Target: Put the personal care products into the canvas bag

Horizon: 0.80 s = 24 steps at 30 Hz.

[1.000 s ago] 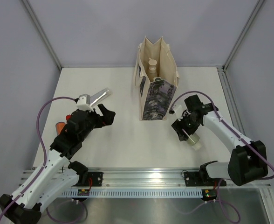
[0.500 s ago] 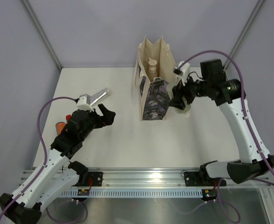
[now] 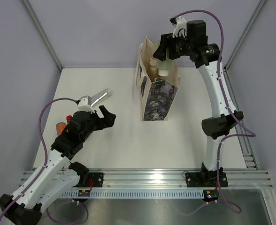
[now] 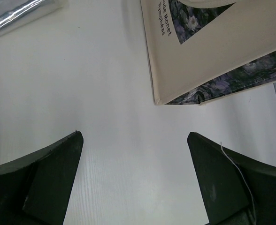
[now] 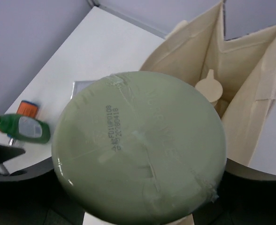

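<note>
Right gripper (image 3: 164, 55) is up over the open mouth of the canvas bag (image 3: 157, 96), clamped on a pale-green cylinder (image 5: 138, 154). The beige pump bottle (image 5: 208, 86) is already standing inside at the cylinder's 9 o'clock, with cream rims close on both sides. Left gripper (image 3: 106, 117), jaws spread wide and empty, has bare table out to the bag's bottom corner at 2 o'clock; silver tube (image 3: 98, 97) just at its 11, green red-capped bottle (image 5: 23, 129) and orange bottle (image 5: 27, 108) near the left edge.

R end effector (image 3: 166, 50) above canvas bag (image 3: 159, 99) mouth, holding pale cylinder (image 3: 163, 71); pump bottle (image 3: 153, 64) inside bag. L end effector (image 3: 107, 114) spread wide nr silver tube (image 3: 99, 97) on counter (image 3: 128, 140).
</note>
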Each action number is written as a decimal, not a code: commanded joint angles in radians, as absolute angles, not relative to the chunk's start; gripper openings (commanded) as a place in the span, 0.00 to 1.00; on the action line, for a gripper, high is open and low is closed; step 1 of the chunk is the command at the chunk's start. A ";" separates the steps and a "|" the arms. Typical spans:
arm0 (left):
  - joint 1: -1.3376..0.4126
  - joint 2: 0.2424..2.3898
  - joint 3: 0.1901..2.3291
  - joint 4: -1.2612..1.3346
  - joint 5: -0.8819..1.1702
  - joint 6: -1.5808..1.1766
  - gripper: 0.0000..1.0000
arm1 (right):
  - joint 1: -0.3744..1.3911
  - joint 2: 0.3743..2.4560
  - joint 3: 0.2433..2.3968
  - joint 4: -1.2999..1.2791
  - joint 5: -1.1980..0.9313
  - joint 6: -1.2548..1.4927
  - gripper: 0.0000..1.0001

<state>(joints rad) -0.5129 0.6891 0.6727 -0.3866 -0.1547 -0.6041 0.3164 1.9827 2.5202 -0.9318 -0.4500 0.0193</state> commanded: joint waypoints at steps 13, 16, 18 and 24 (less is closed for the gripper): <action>-0.508 0.667 0.707 -0.416 -0.201 -0.607 0.99 | 0.341 2.048 2.317 -0.742 -0.413 0.164 0.00; -0.508 0.676 0.710 -0.416 -0.199 -0.598 0.99 | 0.344 2.060 2.293 -0.755 -0.434 0.149 0.00; -0.508 0.681 0.712 -0.417 -0.196 -0.595 0.99 | 0.350 2.068 2.283 -0.770 -0.426 0.127 0.05; -0.508 0.686 0.710 -0.434 -0.193 -0.589 0.99 | 0.353 2.095 2.263 -0.791 -0.449 0.069 0.29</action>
